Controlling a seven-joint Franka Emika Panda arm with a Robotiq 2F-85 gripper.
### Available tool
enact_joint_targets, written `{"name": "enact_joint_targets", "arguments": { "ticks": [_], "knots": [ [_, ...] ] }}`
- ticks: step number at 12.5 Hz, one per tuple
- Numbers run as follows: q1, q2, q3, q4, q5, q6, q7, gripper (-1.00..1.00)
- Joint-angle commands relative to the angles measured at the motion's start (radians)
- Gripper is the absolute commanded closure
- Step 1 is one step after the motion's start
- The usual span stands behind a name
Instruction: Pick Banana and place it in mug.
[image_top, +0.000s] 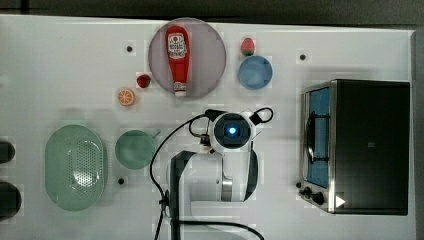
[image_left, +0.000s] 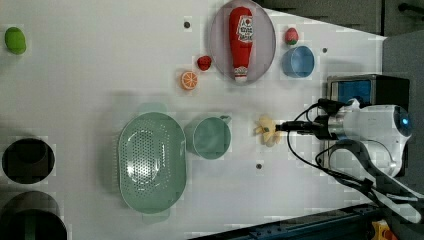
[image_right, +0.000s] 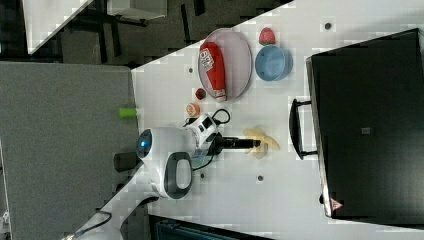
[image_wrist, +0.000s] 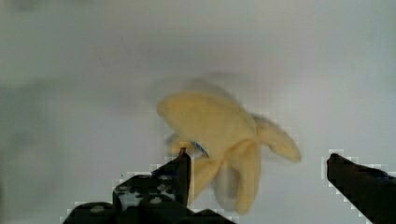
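banana (image_wrist: 224, 140): yellow, partly peeled, lying flat on the white table (image_left: 100, 65), between the mug (image_left: 211, 137) and the toaster oven (image_left: 367, 90) in the left view. gripper (image_wrist: 257, 177): released, jaws spread wide, poised directly above the banana; the fruit sits between the two fingertips (image_wrist: 180, 175) and is not gripped. mug: teal-green, upright, just beside the pale-green basket (image_left: 150, 162), well apart from the banana. also on the table: ketchup bottle (image_top: 178, 57) on a plate (image_top: 210, 55), blue cup (image_top: 255, 72).
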Motion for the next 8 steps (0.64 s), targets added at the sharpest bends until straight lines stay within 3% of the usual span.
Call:
{"name": "enact_joint_targets", "arguments": {
  "ticks": [1,4,8],
  "knots": [
    [0.003,0.072,-0.004,-0.019,0.014,0.07,-0.052,-1.0],
    [0.002,0.12,-0.003,-0.025,0.014,0.169,-0.05,-0.93],
    [0.0,0.117,-0.003,-0.034,0.015,0.194,-0.046,0.08]
  ]
}}
